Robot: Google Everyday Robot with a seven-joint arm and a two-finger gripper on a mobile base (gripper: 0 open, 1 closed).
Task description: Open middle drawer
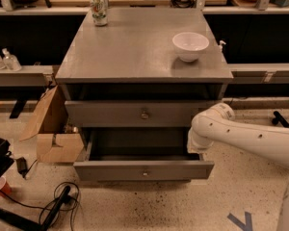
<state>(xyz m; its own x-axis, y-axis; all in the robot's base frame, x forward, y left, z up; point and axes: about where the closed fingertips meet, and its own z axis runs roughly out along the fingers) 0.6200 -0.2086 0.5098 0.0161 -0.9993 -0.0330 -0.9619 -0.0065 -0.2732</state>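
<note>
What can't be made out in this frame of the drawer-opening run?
All in the camera view:
- Gripper: at the right end of the open middle drawer, mostly hidden by the arm.
- Inside of the drawer: its floor is hidden behind its own front and lies in shadow.
- Lowest drawer: covered by the pulled-out one.
- Can: label too small to read.
- Robot body: cut off by the right edge.
</note>
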